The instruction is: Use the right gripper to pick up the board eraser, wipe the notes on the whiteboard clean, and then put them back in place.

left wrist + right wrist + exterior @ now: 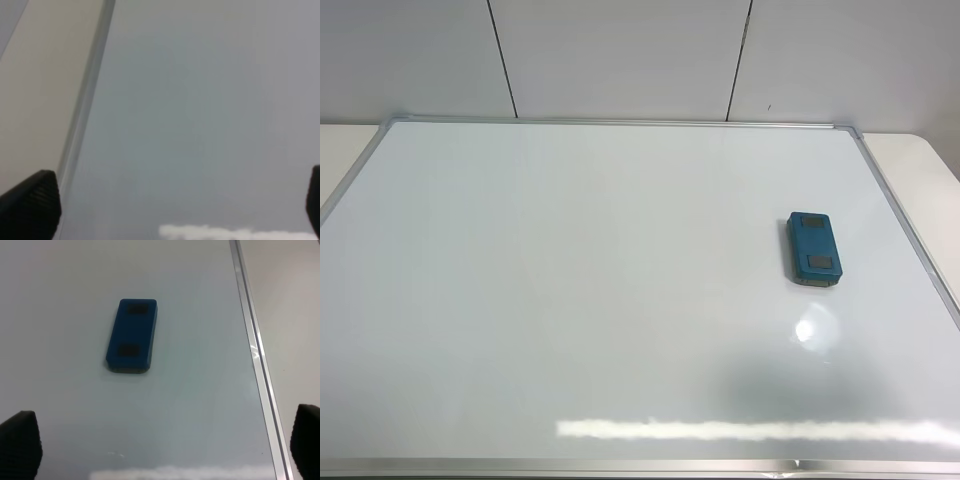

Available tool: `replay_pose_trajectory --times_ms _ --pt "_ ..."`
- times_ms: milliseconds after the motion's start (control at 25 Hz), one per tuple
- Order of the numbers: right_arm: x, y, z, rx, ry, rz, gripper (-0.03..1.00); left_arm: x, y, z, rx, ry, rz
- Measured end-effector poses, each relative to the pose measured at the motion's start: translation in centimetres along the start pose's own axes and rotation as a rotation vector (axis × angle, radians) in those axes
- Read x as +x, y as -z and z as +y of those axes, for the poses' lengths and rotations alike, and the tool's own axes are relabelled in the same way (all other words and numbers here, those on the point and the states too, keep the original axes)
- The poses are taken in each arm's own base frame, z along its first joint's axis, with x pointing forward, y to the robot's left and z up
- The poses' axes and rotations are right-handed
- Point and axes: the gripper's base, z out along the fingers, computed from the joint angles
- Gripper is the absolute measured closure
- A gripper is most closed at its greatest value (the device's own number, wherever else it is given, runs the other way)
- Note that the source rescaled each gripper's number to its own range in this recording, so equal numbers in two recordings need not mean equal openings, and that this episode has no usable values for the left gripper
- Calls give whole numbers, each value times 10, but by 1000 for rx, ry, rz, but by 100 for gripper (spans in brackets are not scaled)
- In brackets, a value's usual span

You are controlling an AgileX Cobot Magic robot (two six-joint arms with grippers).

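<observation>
Now the right claw (162, 440) is spread wide and holds nothing. Just ahead of it, the blue board eraser (132, 336) lies flat on the whiteboard (200, 390), near its silver frame (255, 355). Also, the left claw (175, 200) is wide open over the whiteboard's other frame edge.

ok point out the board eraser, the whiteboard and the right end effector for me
board eraser (813, 250): exterior high view, middle of its teal top.
whiteboard (570, 300): exterior high view, bare white surface.
right end effector (165, 440): right wrist view, midway between its two black fingertips.
</observation>
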Motion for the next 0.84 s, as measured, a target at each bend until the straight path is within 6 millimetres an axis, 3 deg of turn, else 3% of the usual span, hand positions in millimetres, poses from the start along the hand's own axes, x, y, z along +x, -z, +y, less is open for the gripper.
replay_pose_trajectory --times_ms 280,840 --pt "0 0 0 90 -28 -3 -3 0 0 0 0 0 0" --pt "0 0 0 57 0 -2 -3 0 0 0 0 -1 0"
